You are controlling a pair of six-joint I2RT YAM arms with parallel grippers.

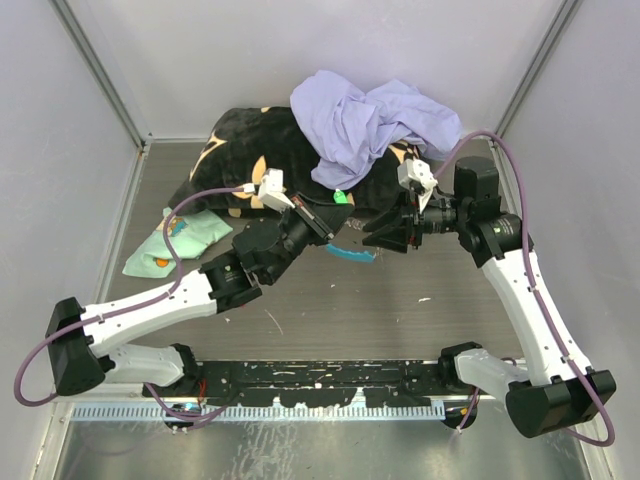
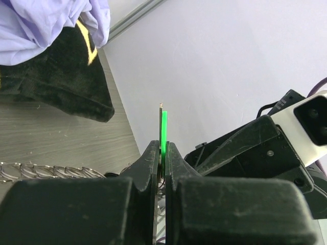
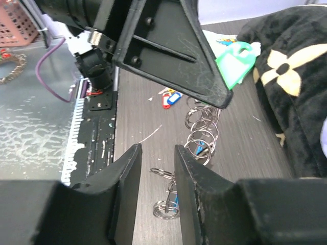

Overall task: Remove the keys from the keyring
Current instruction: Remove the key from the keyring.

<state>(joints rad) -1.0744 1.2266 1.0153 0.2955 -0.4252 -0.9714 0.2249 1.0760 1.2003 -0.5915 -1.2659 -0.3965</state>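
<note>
- Keys off yet, or not?
- Some, I think. Two tiny metal keys with red and blue plastic tags [image 3: 168, 97] lie loose on the grey wood-look table [image 1: 330, 320], not on the rings.
- Where is the keyring?
- In the air over the middle of the table. It is a loop of shiny silver chain rings with a flat light-blue plastic crescent [image 1: 350, 254]. The right pincer [image 3: 157, 158] has its hard black fingers spread a little, one on each side of a thin wire ring. It does not look like it is squeezing.
- And the other one?
- The left pincer [image 2: 162, 148] is pressed together on a tiny key with a flat, smooth green tag [image 2: 164, 127], held up just above the chain. I cannot tell if that key is free. More keys may be left on the rings.
- What is far back?
- A fuzzy black blanket with tan shapes [image 1: 250, 150], with a soft crumpled lilac cloth [image 1: 370, 120] on top.
</note>
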